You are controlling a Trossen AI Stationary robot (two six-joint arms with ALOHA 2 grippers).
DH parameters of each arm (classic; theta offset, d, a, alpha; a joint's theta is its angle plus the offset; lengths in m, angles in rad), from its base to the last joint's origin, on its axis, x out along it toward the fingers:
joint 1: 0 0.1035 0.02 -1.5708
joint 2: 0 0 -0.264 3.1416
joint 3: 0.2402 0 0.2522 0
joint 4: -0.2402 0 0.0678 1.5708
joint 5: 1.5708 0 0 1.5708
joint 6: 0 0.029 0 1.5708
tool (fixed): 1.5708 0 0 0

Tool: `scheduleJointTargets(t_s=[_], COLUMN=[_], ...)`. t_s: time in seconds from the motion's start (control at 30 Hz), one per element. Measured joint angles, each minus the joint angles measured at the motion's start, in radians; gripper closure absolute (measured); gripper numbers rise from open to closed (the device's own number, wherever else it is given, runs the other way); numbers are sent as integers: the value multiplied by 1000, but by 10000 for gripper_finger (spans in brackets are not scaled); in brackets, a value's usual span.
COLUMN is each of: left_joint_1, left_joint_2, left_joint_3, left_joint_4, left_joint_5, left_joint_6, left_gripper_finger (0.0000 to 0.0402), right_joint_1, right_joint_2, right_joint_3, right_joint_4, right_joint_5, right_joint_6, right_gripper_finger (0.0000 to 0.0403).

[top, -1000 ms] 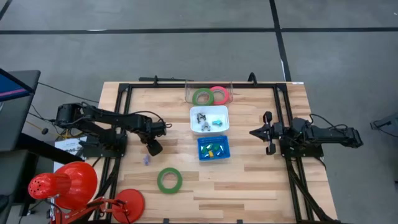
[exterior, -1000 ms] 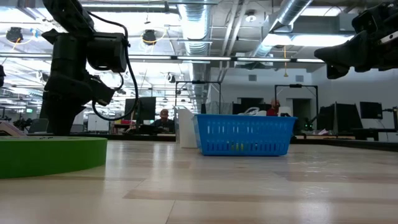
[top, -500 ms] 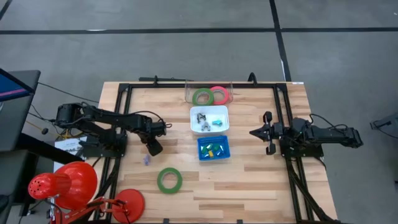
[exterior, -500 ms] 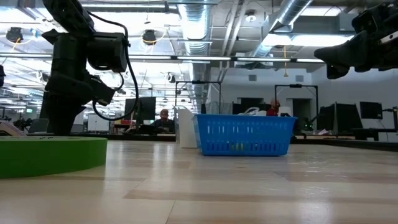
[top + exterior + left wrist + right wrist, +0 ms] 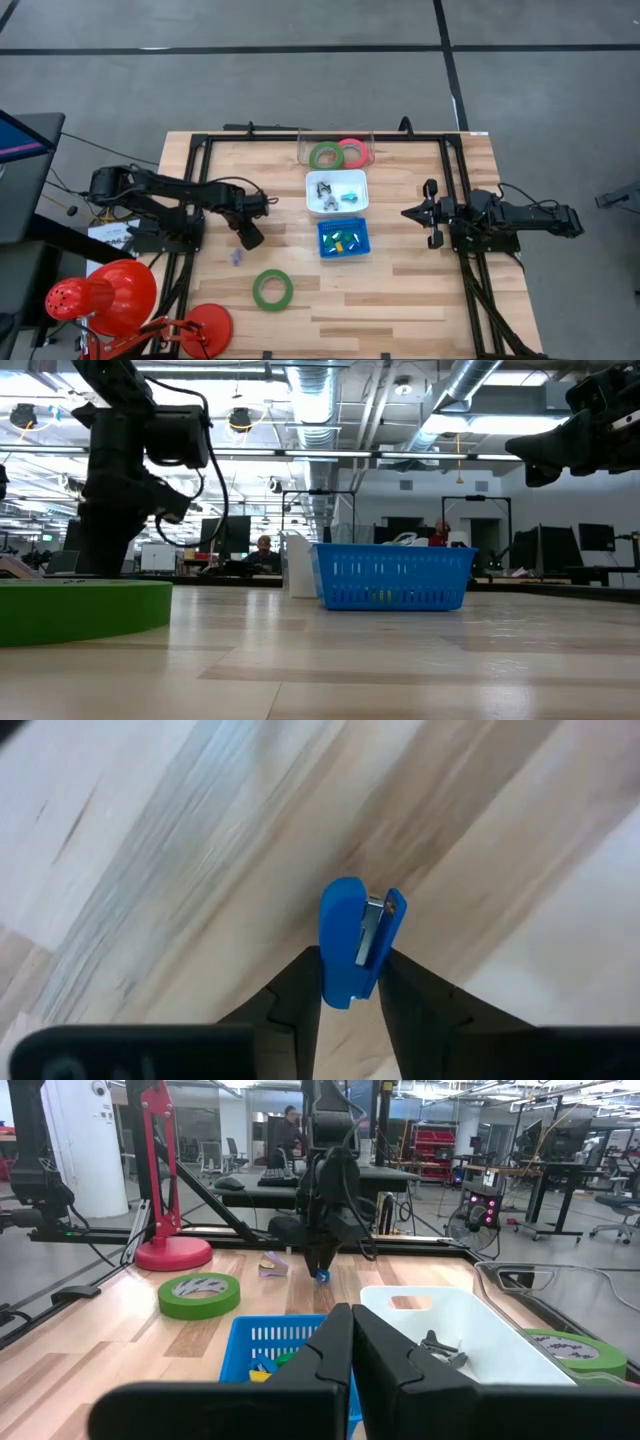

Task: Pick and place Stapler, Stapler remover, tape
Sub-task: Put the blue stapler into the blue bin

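1. One small blue stapler (image 5: 356,942) sits pinched between the left gripper (image 5: 350,982) jaws, left-centre of high view, just over the table (image 5: 400,290).
2. Likely light, stiff plastic w/ smooth sides, so could slip; grip across its flat sides near mid-body.
3. Right gripper (image 5: 351,1342) waits at right of high view, jaws pressed together, empty.
4. Blue basket (image 5: 343,238) centre; green tape ring (image 5: 272,289) lower centre.

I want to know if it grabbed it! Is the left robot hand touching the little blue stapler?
Touching. In the left wrist view, the left gripper has both dark fingers pressed against the sides of the blue stapler.
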State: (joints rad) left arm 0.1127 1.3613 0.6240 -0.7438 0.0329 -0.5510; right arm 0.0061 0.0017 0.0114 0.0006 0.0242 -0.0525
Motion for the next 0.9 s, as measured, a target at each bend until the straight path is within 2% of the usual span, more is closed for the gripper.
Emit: scheduleJointTargets(t_s=[0.4, 0.9], left_joint_1=[0, 1], left_joint_2=[-96, -317], left_joint_3=[72, 84], left_joint_4=[8, 31], left_joint_5=[24, 24], left_joint_6=[0, -4], left_gripper_finger=[312, 312], right_joint_1=[0, 0], right_joint_2=[0, 0], right_joint_3=[0, 0], right_joint_4=[0, 0], right_joint_5=[0, 0], right_joint_6=[0, 0], right_gripper_finger=[402, 402])
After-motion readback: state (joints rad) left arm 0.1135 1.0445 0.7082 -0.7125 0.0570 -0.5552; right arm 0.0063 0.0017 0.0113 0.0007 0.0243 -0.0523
